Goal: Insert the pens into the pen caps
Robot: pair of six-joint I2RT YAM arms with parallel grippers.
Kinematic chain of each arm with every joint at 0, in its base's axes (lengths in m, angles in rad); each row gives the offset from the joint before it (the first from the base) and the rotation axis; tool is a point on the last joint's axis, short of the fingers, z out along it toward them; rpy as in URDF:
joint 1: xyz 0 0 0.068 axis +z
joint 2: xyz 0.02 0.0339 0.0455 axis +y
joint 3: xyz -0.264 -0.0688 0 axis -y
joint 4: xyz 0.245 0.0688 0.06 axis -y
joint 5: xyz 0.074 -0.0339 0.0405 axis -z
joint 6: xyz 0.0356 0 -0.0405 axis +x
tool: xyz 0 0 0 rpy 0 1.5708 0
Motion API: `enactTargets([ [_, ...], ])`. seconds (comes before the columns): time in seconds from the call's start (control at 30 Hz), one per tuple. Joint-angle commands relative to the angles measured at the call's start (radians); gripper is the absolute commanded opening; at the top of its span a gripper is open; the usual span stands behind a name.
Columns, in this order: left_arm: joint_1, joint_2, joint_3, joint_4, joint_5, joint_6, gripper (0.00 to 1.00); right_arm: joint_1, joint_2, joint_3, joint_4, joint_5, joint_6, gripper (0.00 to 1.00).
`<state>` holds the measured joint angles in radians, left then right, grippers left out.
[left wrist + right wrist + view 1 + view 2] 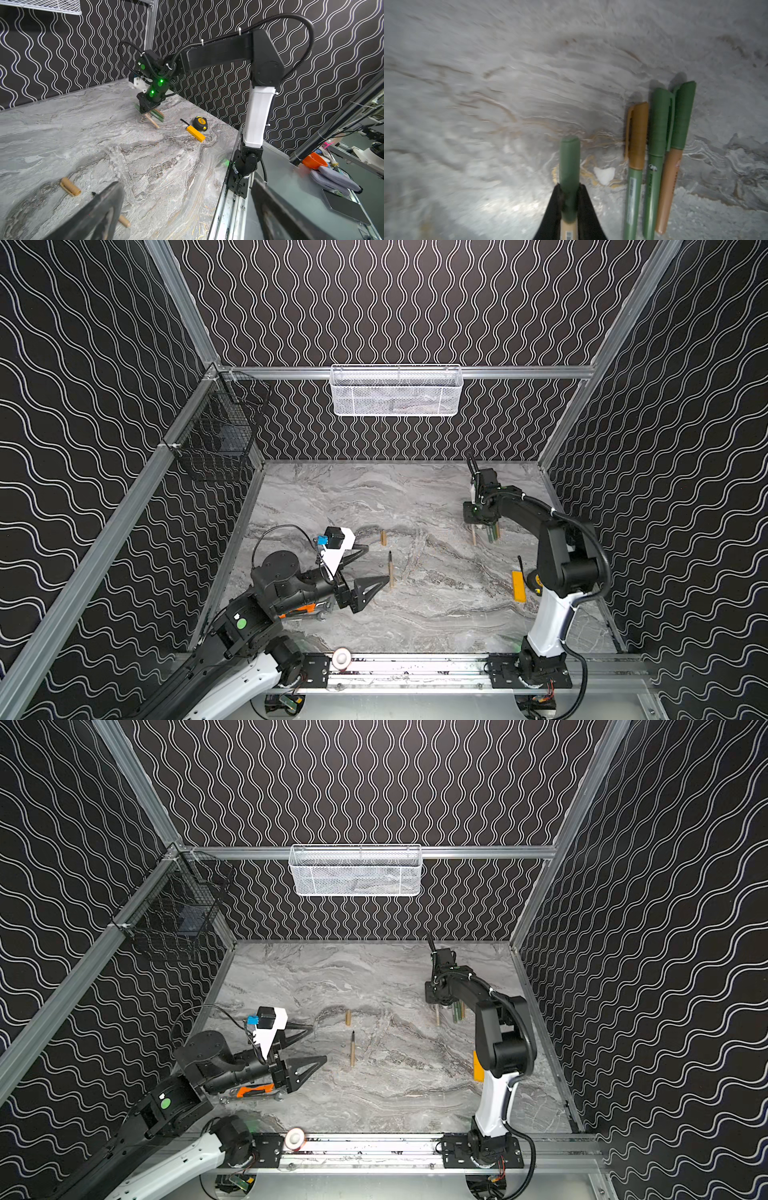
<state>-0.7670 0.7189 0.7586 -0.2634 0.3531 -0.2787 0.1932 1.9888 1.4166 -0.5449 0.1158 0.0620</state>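
Top views: left gripper (377, 563) fingers wide, empty, just left of bare tan dark-tipped pen (391, 574) lying on grey marble worktop (436, 614); stubby tan cap (383, 537) just beyond its tip | Left wrist: right gripper (146, 110) well apart from that pen | Right wrist: its fingers (550, 214) clamp green-capped tan pen (569, 162)

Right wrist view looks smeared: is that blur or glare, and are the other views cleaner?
Right wrist view: motion blur smears the grey marble tabletop, a glare patch sits beside the right gripper, yet the green-capped tan pen it grips and the three capped pens lying alongside are readable. Left wrist view: sharp, edges bowed by the wide lens. Both top views: sharp, evenly lit.
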Motion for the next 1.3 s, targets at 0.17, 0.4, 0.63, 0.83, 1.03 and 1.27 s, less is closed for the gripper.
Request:
enactTargets([
  [0.17, 0.000, 0.020, -0.008, 0.027, 0.003, 0.013, 0.99, -0.014, 0.068, 0.062, -0.084, 0.108, -0.054, 0.14],
  [0.4, 0.000, 0.053, -0.005, 0.016, -0.016, 0.007, 0.99, -0.003, -0.014, 0.066, -0.094, 0.103, -0.047, 0.44],
  [0.63, 0.000, 0.076, 0.027, -0.142, -0.258, -0.026, 0.99, 0.061, -0.220, -0.089, 0.056, -0.197, 0.002, 0.60],
  [0.83, 0.000, 0.073, 0.056, -0.355, -0.523, -0.092, 0.99, 0.236, -0.269, -0.165, 0.194, -0.288, 0.071, 0.63],
  [1.03, 0.001, 0.022, 0.066, -0.466, -0.583, -0.144, 0.99, 0.402, -0.177, -0.115, 0.259, -0.336, 0.173, 0.61],
  [1.27, 0.001, -0.025, 0.055, -0.469, -0.591, -0.160, 0.99, 0.547, -0.050, -0.046, 0.202, -0.284, 0.227, 0.57],
])
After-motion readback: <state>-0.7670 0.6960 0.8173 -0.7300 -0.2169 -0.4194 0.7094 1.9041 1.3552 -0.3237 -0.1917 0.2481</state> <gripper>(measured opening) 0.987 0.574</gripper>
